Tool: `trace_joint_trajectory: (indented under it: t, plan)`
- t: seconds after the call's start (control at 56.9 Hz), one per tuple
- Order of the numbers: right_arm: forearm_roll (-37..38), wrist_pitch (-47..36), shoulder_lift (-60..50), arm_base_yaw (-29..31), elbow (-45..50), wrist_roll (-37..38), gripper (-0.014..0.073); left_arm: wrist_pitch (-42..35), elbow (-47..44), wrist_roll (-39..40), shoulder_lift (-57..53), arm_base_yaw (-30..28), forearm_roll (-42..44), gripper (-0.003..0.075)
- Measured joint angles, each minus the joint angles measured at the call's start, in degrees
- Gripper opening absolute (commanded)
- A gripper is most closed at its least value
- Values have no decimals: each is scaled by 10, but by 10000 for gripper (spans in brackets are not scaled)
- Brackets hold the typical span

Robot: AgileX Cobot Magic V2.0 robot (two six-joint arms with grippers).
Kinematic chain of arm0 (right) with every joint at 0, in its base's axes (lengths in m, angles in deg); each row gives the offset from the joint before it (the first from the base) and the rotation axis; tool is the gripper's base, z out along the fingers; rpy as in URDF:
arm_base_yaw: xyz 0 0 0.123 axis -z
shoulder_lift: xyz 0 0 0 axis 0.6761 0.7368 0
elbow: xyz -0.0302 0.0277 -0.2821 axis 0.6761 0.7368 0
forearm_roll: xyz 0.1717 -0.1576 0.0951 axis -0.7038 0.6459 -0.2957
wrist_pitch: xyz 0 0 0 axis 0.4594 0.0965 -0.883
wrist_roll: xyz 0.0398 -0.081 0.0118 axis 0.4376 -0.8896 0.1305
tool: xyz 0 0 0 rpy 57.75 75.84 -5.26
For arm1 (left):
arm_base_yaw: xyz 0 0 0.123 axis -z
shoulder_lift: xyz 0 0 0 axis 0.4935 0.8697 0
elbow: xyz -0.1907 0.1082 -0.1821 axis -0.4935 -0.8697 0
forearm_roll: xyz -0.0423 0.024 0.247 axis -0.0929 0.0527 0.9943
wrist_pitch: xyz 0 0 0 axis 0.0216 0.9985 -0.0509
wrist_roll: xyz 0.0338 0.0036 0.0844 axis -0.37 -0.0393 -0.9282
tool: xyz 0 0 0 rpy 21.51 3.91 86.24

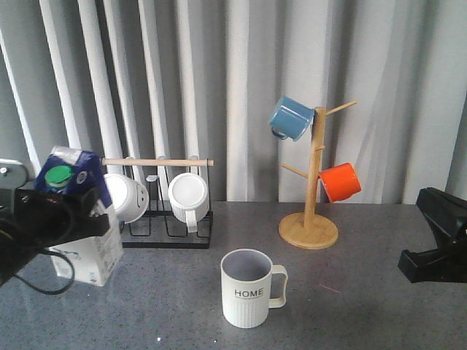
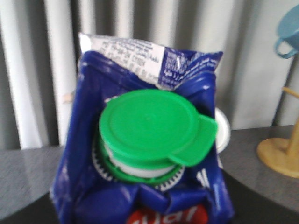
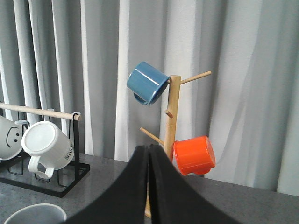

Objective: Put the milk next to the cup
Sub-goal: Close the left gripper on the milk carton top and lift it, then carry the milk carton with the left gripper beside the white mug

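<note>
The milk (image 1: 82,219) is a blue and white carton with a green cap, held tilted in the air over the table's far left. My left gripper (image 1: 73,217) is shut around its upper half. In the left wrist view the milk (image 2: 140,140) fills the middle of the frame, with the dark fingers showing at the bottom on both sides of it. The cup (image 1: 250,288), off-white and ribbed with "HOME" on it, stands at the front middle of the table, well to the right of the milk; its rim shows in the right wrist view (image 3: 35,213). My right gripper (image 1: 423,255) is at the right edge, shut and empty (image 3: 149,156).
A black wire rack (image 1: 168,219) with a wooden rail holds two white mugs (image 1: 188,195) behind the milk. A wooden mug tree (image 1: 312,211) at the back right carries a blue mug (image 1: 290,117) and an orange mug (image 1: 341,181). Grey curtains hang behind.
</note>
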Motion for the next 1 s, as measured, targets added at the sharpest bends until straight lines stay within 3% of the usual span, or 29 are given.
trace_joint_trajectory:
  t: [0.158, 0.316, 0.387, 0.598, 1.002]
  plan:
    - [0, 0, 0, 0, 0, 0, -8, -27, 21, -185, 5, 84, -220, -6]
    - [0, 0, 0, 0, 0, 0, -8, -132, 54, -359, 42, 162, -530, -6]
    - [0, 0, 0, 0, 0, 0, -8, -165, 74, -410, 68, 186, -605, -6]
    - [0, 1, 0, 0, 0, 0, -8, -155, 129, -475, 155, 237, -656, -6]
    - [0, 1, 0, 0, 0, 0, -8, -163, 156, -481, 215, 274, -687, -6]
